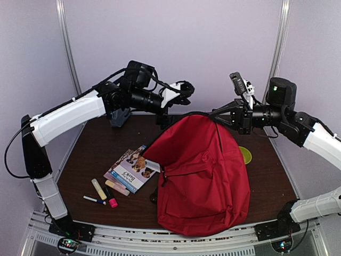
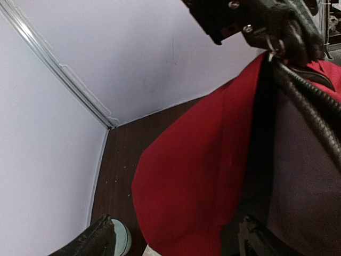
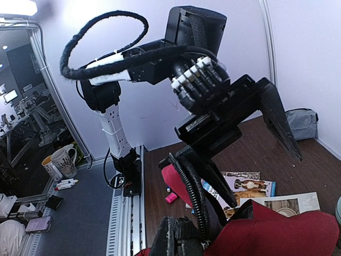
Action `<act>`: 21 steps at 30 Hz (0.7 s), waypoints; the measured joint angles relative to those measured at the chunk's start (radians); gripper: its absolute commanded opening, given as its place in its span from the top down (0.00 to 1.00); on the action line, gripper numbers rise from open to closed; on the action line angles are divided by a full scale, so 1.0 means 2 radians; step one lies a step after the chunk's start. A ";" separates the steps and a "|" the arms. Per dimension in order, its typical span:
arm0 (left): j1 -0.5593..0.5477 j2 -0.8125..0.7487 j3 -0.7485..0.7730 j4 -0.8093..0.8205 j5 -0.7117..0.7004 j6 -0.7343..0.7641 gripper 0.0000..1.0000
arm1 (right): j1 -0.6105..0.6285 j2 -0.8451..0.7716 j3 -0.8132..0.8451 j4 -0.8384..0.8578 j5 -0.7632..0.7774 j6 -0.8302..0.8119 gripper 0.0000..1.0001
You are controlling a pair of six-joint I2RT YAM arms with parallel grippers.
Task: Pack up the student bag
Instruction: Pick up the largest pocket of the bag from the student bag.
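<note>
pale lilac walls [image 1: 186,37], dark brown counter [image 1: 90,154]. my right end effector [image 1: 217,114] is clamped on the black zippered rim [image 2: 309,106] at the top of the student bag [image 1: 205,176]. i judge this holds the top up so the mouth stays reachable. my left end effector [image 2: 176,234] hangs wide open at the bag's upper left edge, nothing pinched, probably to spread the opening. the bag is big and red with a grey lining, slumped mid-counter, its base at the near edge. booklets [image 1: 130,168] and markers [image 1: 106,192] lie just left of it, unpacked.

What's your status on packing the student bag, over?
Left claw open at large red fabric backpack mouth. Right claw shut on its black zippered rim. Picture books and coloured marker pens lie beside it, unpacked.
</note>
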 measured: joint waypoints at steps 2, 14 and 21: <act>-0.004 -0.008 -0.022 0.025 0.010 0.000 0.14 | -0.001 0.005 0.004 0.000 -0.007 -0.004 1.00; -0.048 -0.082 -0.091 0.140 -0.072 0.031 0.02 | 0.003 0.082 0.091 0.095 -0.176 0.011 1.00; -0.035 -0.049 -0.023 0.125 -0.054 0.039 0.02 | 0.013 0.089 0.108 0.156 -0.212 0.043 1.00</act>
